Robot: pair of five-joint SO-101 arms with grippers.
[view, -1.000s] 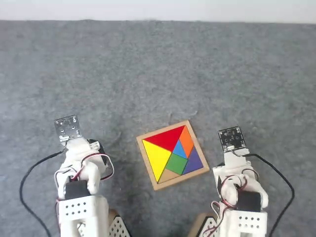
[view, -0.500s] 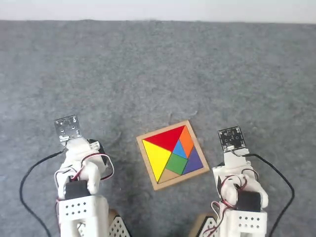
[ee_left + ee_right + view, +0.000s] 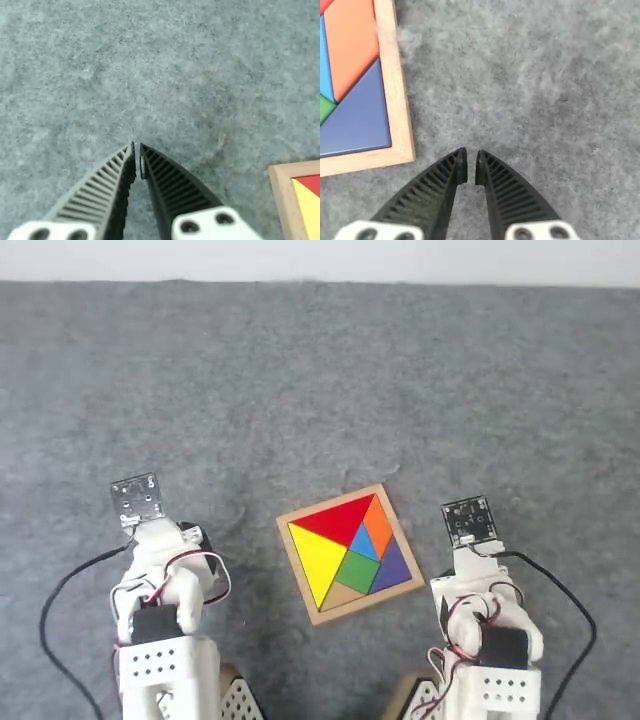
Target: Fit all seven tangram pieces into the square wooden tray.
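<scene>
On the grey felt counter (image 3: 300, 380), square wooden tray (image 3: 396, 100) of coloured tangram pieces (image 3: 320, 555) between the arms, left hand (image 3: 137, 147) and right hand (image 3: 471, 152) both pinched together, empty, flanking it; seemingly finished, next just checking the tan triangle (image 3: 343, 593) for a gap.

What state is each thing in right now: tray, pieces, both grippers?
wooden tray: lying flat, turned at an angle, between the arms.
coloured pieces: six seated flush inside the tray.
tan triangle: empty slot or wood-coloured piece, cannot tell.
left gripper: shut, holding nothing.
right gripper: shut, holding nothing, just off the tray's corner.
</scene>
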